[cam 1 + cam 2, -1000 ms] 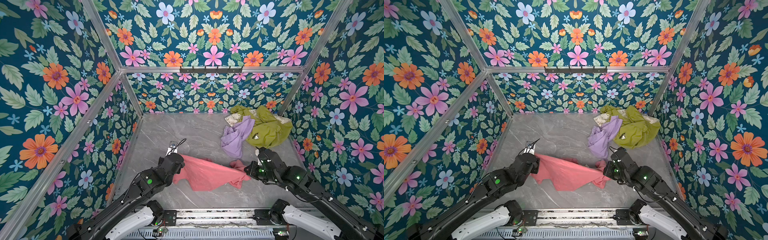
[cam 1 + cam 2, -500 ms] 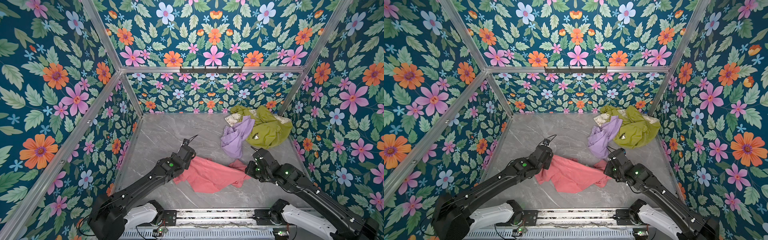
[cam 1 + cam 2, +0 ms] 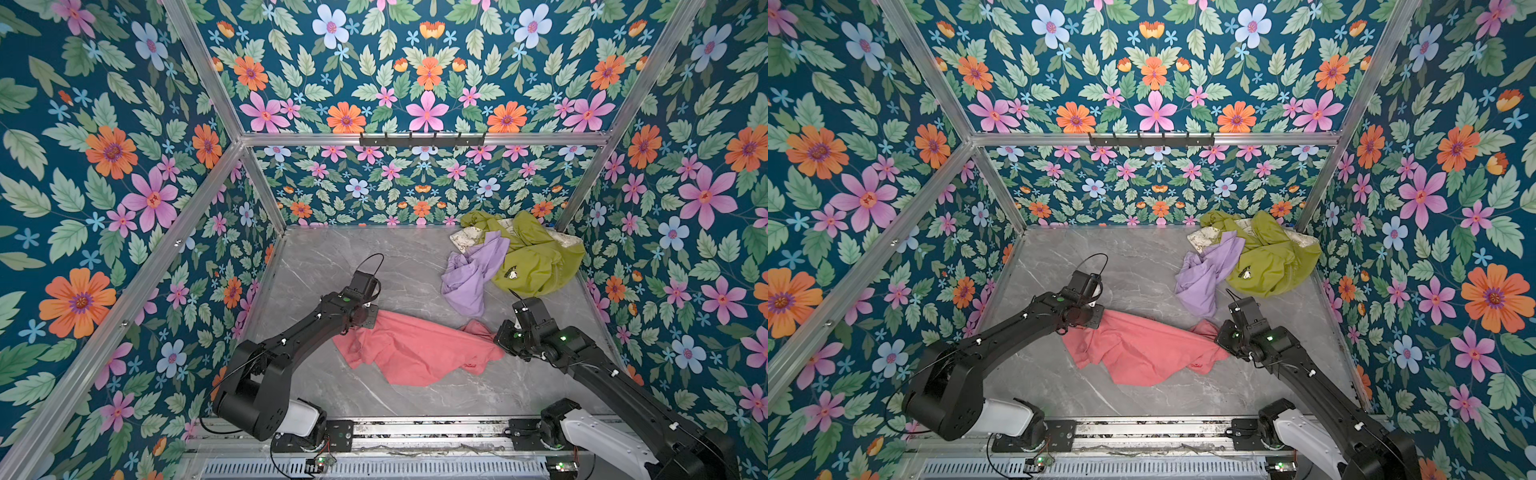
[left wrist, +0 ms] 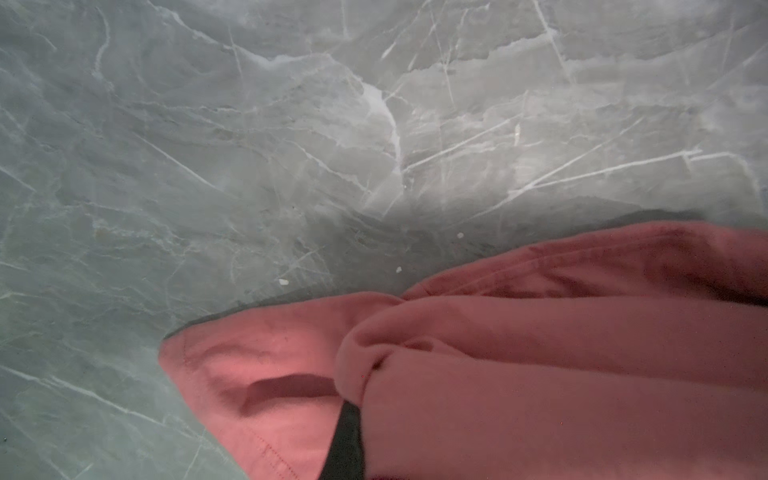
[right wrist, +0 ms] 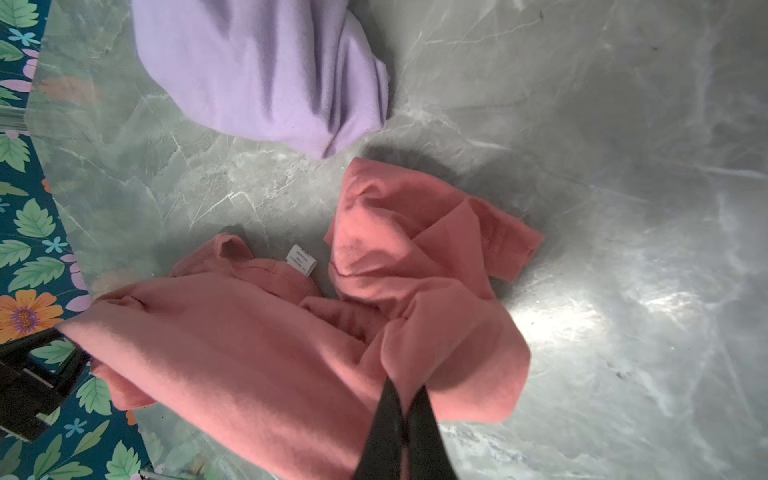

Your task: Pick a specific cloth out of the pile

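The left gripper point(image 4: 347, 424) and right gripper point(image 5: 405, 395) are each clamped on opposite ends of the salmon-pink cloth point(image 3: 415, 353), spread across the marble table point(image 3: 332, 257). The pile point(image 3: 519, 257) lies close behind.

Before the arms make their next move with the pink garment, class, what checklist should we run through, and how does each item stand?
1. Left gripper shut on the large salmon-pink wrinkled fabric garment: ok.
2. Right gripper shut on that garment: ok, fabric is pinched between its fingers.
3. Garment apart from the heap of mixed soft cloths: ok, though the small lilac-purple cloth lies very close to it.
4. Garment lifted off the grey marble tabletop: not ok, most of it lies on it.
5. Garment spread smooth: not ok, it is folded and wrinkled.
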`<state>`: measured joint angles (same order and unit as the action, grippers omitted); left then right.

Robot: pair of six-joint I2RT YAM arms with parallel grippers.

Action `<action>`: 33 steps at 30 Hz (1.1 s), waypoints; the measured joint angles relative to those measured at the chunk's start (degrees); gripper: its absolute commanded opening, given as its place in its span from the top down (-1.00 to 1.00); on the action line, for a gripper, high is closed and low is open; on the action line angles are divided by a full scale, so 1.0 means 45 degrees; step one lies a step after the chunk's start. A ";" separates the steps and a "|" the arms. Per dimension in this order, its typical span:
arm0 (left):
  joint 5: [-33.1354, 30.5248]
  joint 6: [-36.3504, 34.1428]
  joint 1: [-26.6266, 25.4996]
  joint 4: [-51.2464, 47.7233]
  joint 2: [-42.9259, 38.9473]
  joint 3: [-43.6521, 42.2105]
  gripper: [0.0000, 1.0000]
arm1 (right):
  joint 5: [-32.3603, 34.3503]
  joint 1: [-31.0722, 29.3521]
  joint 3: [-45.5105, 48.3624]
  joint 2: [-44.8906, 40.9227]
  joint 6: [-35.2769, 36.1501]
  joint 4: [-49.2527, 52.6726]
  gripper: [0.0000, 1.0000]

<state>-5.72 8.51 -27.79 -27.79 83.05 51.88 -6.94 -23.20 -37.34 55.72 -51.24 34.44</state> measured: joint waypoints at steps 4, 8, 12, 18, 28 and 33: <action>0.0189 -0.0301 0.0049 -0.0068 0.0432 0.0262 1.00 | -0.0087 0.0214 -0.0005 0.0699 0.0282 -0.0291 1.00; 0.0126 -0.0627 0.0146 -0.0301 0.0733 0.0486 0.61 | -0.0432 0.0627 0.0019 0.1394 0.0534 -0.0695 1.00; -0.0233 -0.0636 0.0801 -0.0554 0.0282 0.0466 0.34 | -0.0753 0.0840 0.0029 0.1851 0.0777 -0.0845 1.00; -0.0563 -0.0617 0.1802 -0.0554 -0.0510 0.0272 -0.14 | -0.0981 0.0928 0.0126 0.2006 0.0996 -0.1030 1.00; -0.0617 -0.0389 0.2127 -0.0170 -0.0821 -0.0117 -0.23 | -0.1064 0.1146 0.0340 0.2001 0.1151 -0.1015 1.00; -0.0709 -0.0301 0.2244 -0.0107 -0.0923 -0.0233 -0.23 | -0.1083 0.1229 0.0500 0.2195 0.1146 -0.1030 1.00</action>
<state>-8.91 7.16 -17.69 -28.27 78.89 50.83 -11.81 -17.67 -35.09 65.60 -46.09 29.80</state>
